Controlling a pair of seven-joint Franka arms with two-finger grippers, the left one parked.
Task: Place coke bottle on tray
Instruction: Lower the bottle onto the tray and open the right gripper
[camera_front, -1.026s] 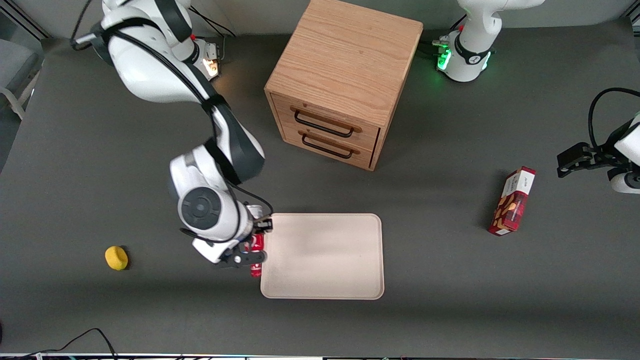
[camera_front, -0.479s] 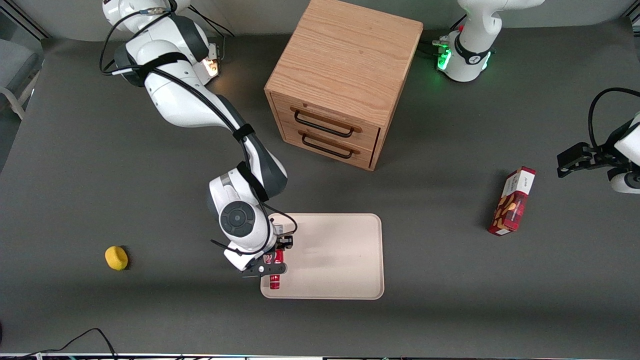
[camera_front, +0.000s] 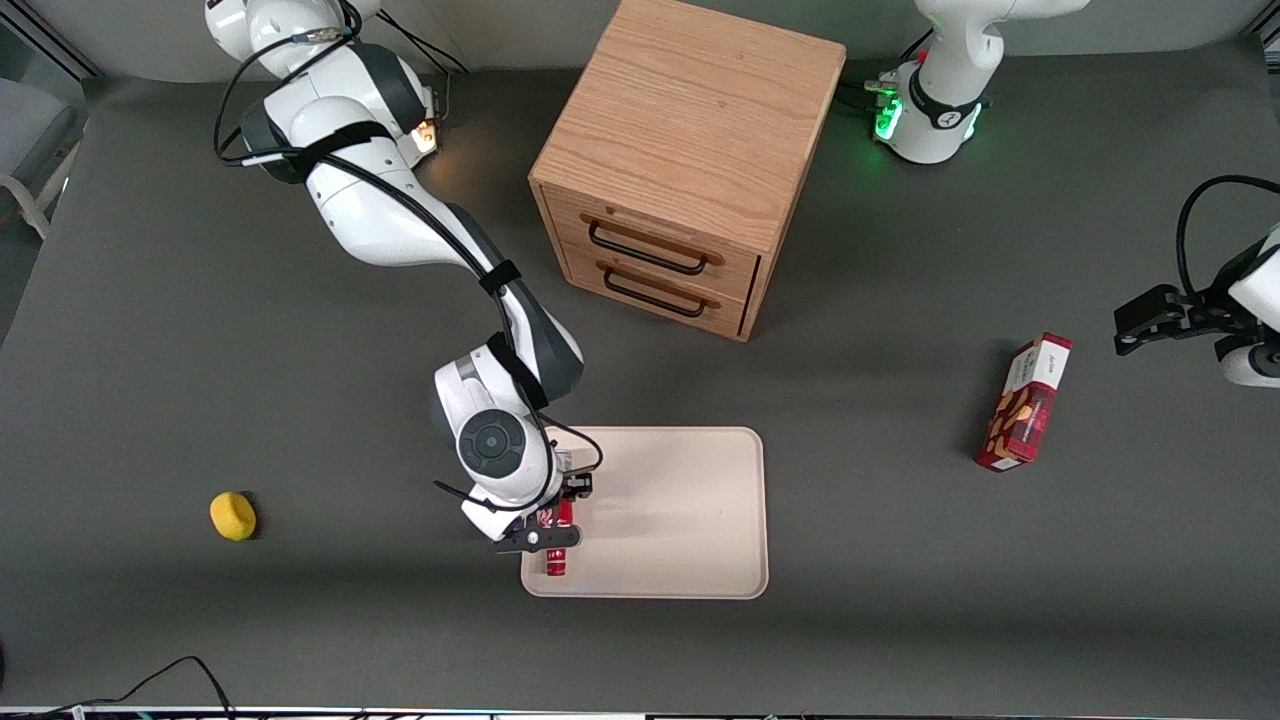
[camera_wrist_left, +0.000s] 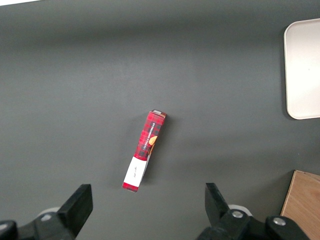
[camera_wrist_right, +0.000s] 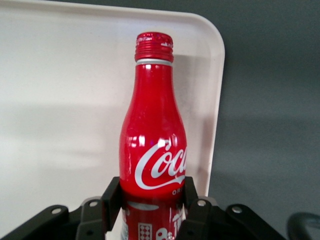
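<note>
My right gripper (camera_front: 560, 515) (camera_wrist_right: 151, 192) is shut on the coke bottle (camera_front: 558, 553) (camera_wrist_right: 153, 135), a slim red bottle with white script lettering. The black fingers (camera_wrist_right: 111, 195) press against both sides of its body. The bottle lies crosswise over the beige tray (camera_front: 680, 510) (camera_wrist_right: 60, 85), at the tray's end toward the working arm and close to the rim nearest the front camera. Whether the bottle touches the tray surface cannot be told. The arm's wrist hides part of the bottle in the front view.
A wooden two-drawer cabinet (camera_front: 685, 160) stands farther from the front camera than the tray. A red snack box (camera_front: 1025, 402) (camera_wrist_left: 144, 150) lies toward the parked arm's end. A small yellow object (camera_front: 232, 516) sits on the dark table (camera_front: 900, 620) toward the working arm's end.
The gripper carried the bottle from beside the tray's edge to over the tray, moving toward the parked arm's end. The last half second brought only a small further shift.
</note>
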